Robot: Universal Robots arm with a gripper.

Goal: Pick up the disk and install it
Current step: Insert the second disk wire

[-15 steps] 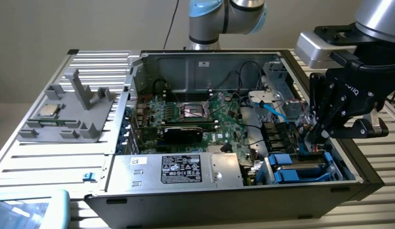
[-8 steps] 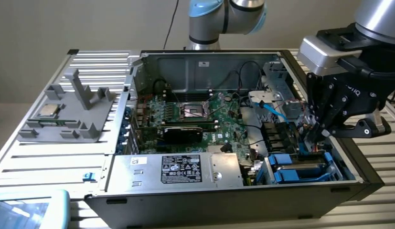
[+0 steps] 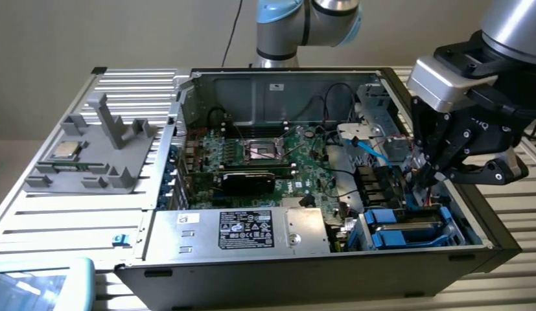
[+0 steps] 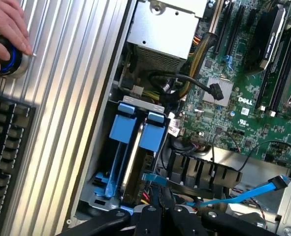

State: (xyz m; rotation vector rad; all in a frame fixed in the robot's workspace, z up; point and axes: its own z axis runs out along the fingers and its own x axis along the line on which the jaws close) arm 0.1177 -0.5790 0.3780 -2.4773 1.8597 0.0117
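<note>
The disk (image 3: 407,228) sat on edge in the drive cage at the near corner of the open computer case (image 3: 337,259), toward the exterior view's right. Its bright blue carrier tabs faced upward, probably so the frame could slide along the cage guides and lock. In the wrist view the blue carrier (image 4: 135,130) appeared as two rails running down into the bay, with a pale strip of the drive between them, so the disk seemed already seated or very nearly so.

The hand (image 3: 426,176) hung just above the far end of that bay, its black fingers pointing down among the cables and drawn fully together with nothing clamped between them. It stood apart from the carrier, not gripping it.

A light blue data cable (image 4: 243,194) crossed close under the hand. Beside the bay lay the green motherboard (image 3: 268,162) and the silver power supply box (image 3: 242,230). On the ribbed counter (image 3: 69,214) outside the case, a person's hand (image 4: 5,34) rested on a round knob next to a keyboard (image 4: 7,147).
</note>
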